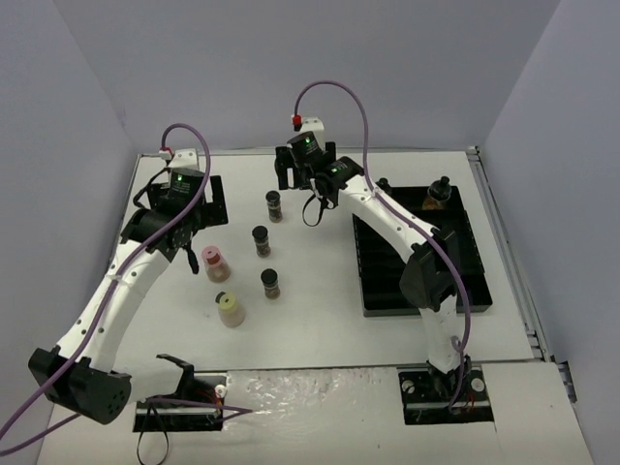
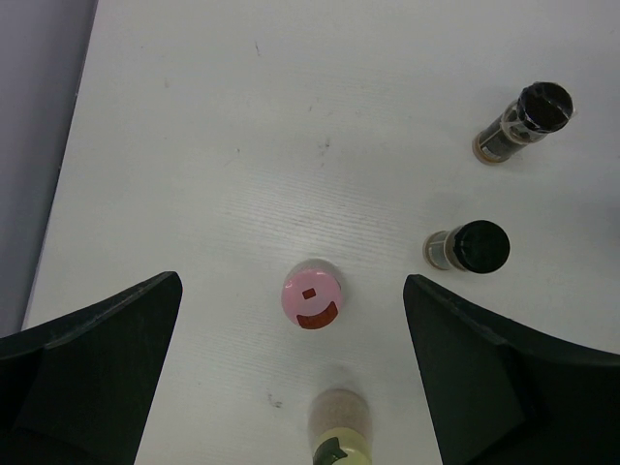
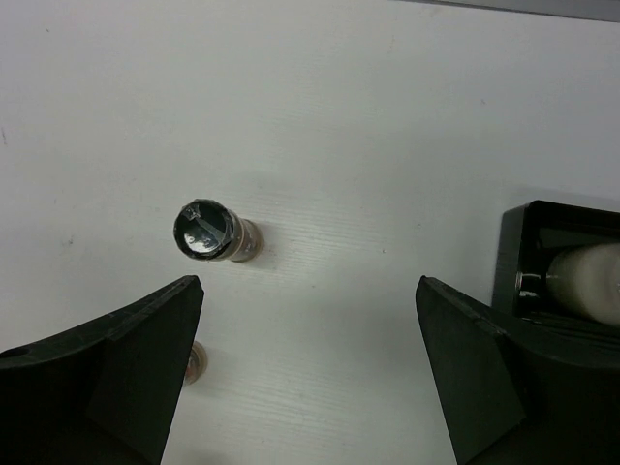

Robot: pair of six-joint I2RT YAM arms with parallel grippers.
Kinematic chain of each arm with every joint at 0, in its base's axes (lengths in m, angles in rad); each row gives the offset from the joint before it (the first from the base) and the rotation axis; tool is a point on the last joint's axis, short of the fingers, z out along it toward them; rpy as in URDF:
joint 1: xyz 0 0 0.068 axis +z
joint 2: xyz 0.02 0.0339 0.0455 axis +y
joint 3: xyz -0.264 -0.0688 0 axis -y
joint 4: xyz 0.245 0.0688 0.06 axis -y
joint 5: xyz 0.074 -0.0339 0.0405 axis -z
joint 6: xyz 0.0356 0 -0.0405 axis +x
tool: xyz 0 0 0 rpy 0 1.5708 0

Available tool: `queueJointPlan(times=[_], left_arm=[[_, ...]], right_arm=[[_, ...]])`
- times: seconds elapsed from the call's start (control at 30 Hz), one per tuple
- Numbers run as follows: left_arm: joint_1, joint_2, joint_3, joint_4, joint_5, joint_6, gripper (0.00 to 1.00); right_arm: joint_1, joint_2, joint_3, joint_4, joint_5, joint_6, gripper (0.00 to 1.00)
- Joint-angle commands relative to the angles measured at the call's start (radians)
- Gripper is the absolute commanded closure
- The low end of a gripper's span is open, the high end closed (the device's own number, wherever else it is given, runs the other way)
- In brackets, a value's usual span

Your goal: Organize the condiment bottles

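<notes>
While both tools hang wide open and empty, the work lies left of the black slotted plastic tray [image 1: 383,291].

- Nearest: pale-yellow-capped clear jar [image 2: 339,426], upright, well left of the tray.
- Just beyond it: pink-capped clear jar [image 2: 312,294], centred under the left gripper [image 2: 291,283].
- Farthest, closer to the tray: black-capped clear jar [image 3: 205,231] with brown contents, off-centre beneath the right gripper [image 3: 308,281].

Likely step is the right descent. It should line up as it drops, close on the body below the farthest jar's black cap, and stay clear of the black-capped neighbour.

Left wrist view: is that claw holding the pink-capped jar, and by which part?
Nothing is held. The left claw is open, clear of the pink-capped jar, which stands free on the table. The right claw is open and empty too.
</notes>
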Motion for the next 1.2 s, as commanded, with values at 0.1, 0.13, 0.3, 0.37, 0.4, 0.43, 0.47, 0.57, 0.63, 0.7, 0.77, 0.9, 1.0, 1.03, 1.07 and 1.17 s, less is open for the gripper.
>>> queueJointPlan(times=[0.1,0.13,0.3,0.37,0.4,0.43,0.47,0.57,0.63,0.7,0.77,0.9,1.0,1.03,1.07,1.17], left_arm=[[-0.003,-0.092,0.055,-0.006,-0.063,-0.019,0.03],[-0.002,-0.094,0.056,-0.006,-0.063,-0.018,0.03],[-0.001,-0.099,0.042,-0.005,-0.063,-0.015,0.03],[-0.001,-0.097,0.030,0.000,-0.061,-0.017,0.03],[-0.002,-0.100,0.027,0.002,-0.060,-0.017,0.03],[-0.002,-0.100,0.024,0.003,-0.060,-0.017,0.03],[-0.002,-0.100,0.021,0.005,-0.060,-0.017,0.03],[-0.001,-0.100,0.015,0.009,-0.059,-0.015,0.03],[-0.001,-0.102,0.009,0.011,-0.058,-0.014,0.03],[-0.002,-0.102,0.007,0.012,-0.058,-0.015,0.03],[-0.002,-0.104,0.002,0.013,-0.058,-0.014,0.03],[-0.002,-0.105,-0.005,0.014,-0.060,-0.016,0.03],[-0.002,-0.105,-0.008,0.017,-0.060,-0.017,0.03],[-0.002,-0.105,-0.008,0.017,-0.060,-0.018,0.03],[-0.002,-0.107,-0.008,0.017,-0.061,-0.018,0.03],[-0.001,-0.110,-0.008,0.017,-0.065,-0.015,0.03]], right_arm=[[0.024,0.118,0.121,0.041,-0.049,-0.020,0.12],[0.026,0.135,0.128,0.045,-0.053,-0.021,0.12],[0.040,0.173,0.148,0.077,-0.071,-0.022,0.12],[0.043,0.186,0.156,0.084,-0.081,-0.019,0.12],[0.046,0.191,0.161,0.085,-0.080,-0.019,0.12],[0.048,0.193,0.164,0.086,-0.080,-0.019,0.12],[0.050,0.195,0.167,0.088,-0.080,-0.019,0.12],[0.054,0.199,0.171,0.088,-0.080,-0.016,0.12],[0.054,0.208,0.175,0.091,-0.088,-0.016,0.12],[0.060,0.220,0.186,0.091,-0.092,-0.017,0.12],[0.063,0.239,0.198,0.092,-0.094,-0.017,0.12],[0.071,0.278,0.254,0.096,-0.093,-0.014,0.12],[0.080,0.309,0.297,0.099,-0.095,-0.014,0.12],[0.081,0.318,0.309,0.100,-0.097,-0.014,0.12],[0.082,0.325,0.320,0.100,-0.094,-0.012,0.12],[0.085,0.342,0.340,0.104,-0.097,-0.002,0.12]])
